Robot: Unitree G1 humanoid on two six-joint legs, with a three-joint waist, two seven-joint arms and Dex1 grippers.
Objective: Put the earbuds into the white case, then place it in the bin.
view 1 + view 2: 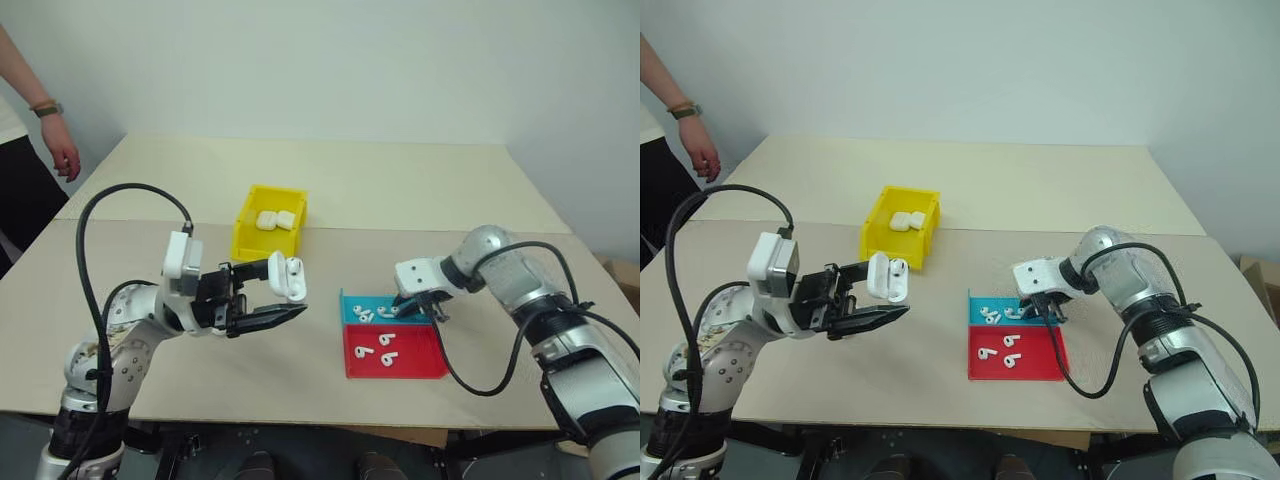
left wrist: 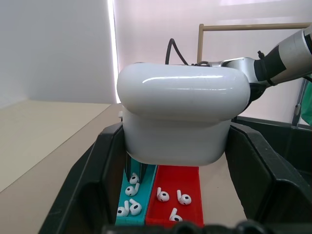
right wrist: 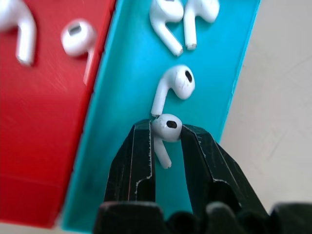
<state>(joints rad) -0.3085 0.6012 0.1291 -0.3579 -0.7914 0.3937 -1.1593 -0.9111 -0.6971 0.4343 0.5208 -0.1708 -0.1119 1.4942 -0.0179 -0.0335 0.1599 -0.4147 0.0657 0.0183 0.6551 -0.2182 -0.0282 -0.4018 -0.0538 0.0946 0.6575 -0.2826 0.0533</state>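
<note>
My left gripper (image 1: 286,293) is shut on the white case (image 1: 290,277), holding it above the table with its lid flipped open; the case (image 2: 180,117) sits between the black fingers (image 2: 92,180). To the right, my right gripper (image 3: 165,132) points down into the teal tray (image 1: 350,303) and is shut on one earbud (image 3: 168,124). More earbuds (image 3: 176,84) lie loose in that tray just beyond the fingertips. The yellow bin (image 1: 268,232) stands behind the left gripper, toward the table's middle.
Two white cases (image 1: 275,220) lie inside the bin. A red tray (image 1: 412,365) with three earbuds (image 1: 385,346) adjoins the teal one on the near side. A person's arm (image 1: 48,125) hangs at the far left beside the table.
</note>
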